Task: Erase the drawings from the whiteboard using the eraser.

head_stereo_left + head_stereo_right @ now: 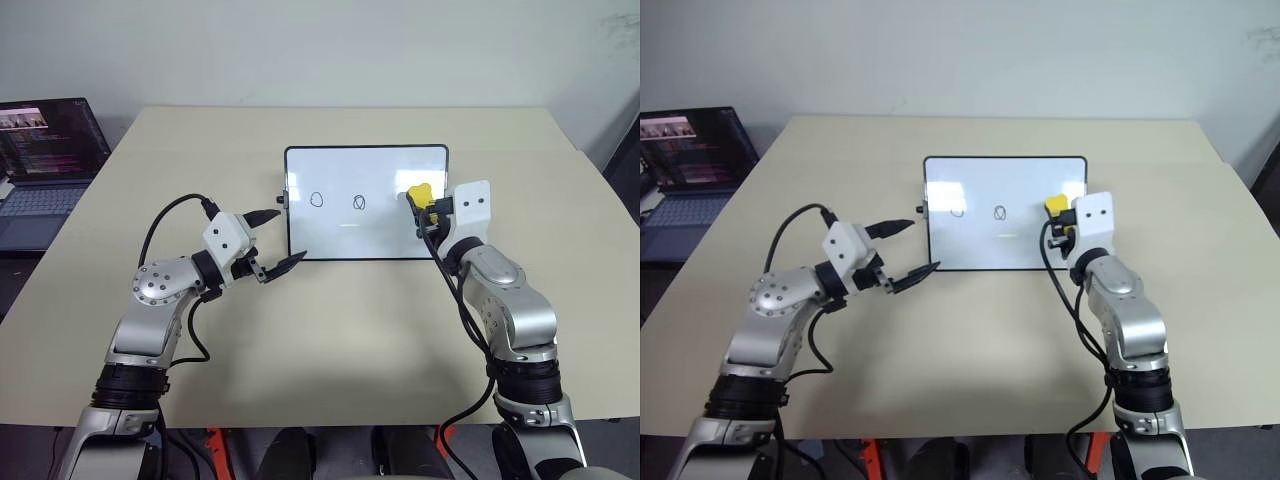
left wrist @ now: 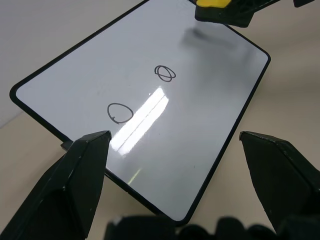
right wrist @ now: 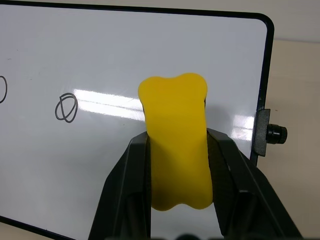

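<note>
Yellow bone-shaped eraser (image 3: pixel 177 150) clamped in the right gripper (image 1: pixel 424 203), over the right end of the whiteboard (image 1: pixel 366 245) – level, pointing forward. Two looped drawings (image 1: pixel 337 200) to its left on glossy white. Left gripper (image 1: pixel 278 242) with fingers wide apart, just off the board's left edge. Beige table (image 1: pixel 340 330); open laptop (image 1: pixel 45 165) far left – well apart

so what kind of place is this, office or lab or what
Probably an office or lab workspace: a plain beige table against a bare pale wall, an open laptop on a side desk, and a small whiteboard laid out for the robot.
</note>
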You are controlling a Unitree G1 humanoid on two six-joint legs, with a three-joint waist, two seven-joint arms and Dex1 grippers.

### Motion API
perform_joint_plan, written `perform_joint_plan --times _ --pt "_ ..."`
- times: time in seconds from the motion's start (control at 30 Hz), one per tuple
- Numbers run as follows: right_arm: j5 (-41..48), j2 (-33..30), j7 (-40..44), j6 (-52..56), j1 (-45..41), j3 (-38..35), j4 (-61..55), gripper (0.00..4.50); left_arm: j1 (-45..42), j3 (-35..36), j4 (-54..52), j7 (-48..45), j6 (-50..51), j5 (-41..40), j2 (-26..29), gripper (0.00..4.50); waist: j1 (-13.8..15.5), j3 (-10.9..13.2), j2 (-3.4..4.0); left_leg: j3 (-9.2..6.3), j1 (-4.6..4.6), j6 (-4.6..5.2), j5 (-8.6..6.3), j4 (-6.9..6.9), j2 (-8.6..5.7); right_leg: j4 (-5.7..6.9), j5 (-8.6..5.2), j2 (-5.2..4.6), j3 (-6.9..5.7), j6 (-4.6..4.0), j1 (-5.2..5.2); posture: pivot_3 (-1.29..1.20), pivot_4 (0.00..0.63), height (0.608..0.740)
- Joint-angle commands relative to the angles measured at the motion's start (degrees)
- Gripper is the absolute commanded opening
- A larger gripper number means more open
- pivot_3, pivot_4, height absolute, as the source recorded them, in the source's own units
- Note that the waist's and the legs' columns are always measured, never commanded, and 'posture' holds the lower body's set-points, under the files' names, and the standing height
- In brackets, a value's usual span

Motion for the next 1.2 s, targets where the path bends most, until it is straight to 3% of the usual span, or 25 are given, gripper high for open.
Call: perform_joint_plan --times 0.03,0.5,1.2 --pt "-0.10 0.20 -0.22 -1.43 -1.66 -0.28 -1.49 1.23 -1.18 0.98 -0.61 0.42 -1.26 0.26 0.28 4.50 0.00 0.00 0.00 0.00 0.00 0.00 0.00 0.00 0.00 0.00 0.00 0.00 0.00 0.00 0.00 0.00 0.150 0.740" --pt "-0.56 1.69 -0.11 -3.63 -4.69 1.53 1.42 1.23 -1.72 0.40 -0.43 0.28 -1.49 0.42 -0.15 4.50 -0.02 0.00 0.00 0.00 0.00 0.00 0.00 0.00 0.00 0.02 0.00 0.00 -0.01 0.00 0.00 0.00 0.150 0.740" --pt "-4.10 8.93 -0.73 -18.97 -16.11 4.42 25.34 1.23 -3.36 0.20 0.88 -0.26 -1.75 0.74 -0.98 4.50 -0.09 0.00 0.00 0.03 -0.02 0.00 0.00 0.00 0.01 0.04 0.00 -0.01 0.01 -0.01 -0.08 0.00 0.150 0.740"
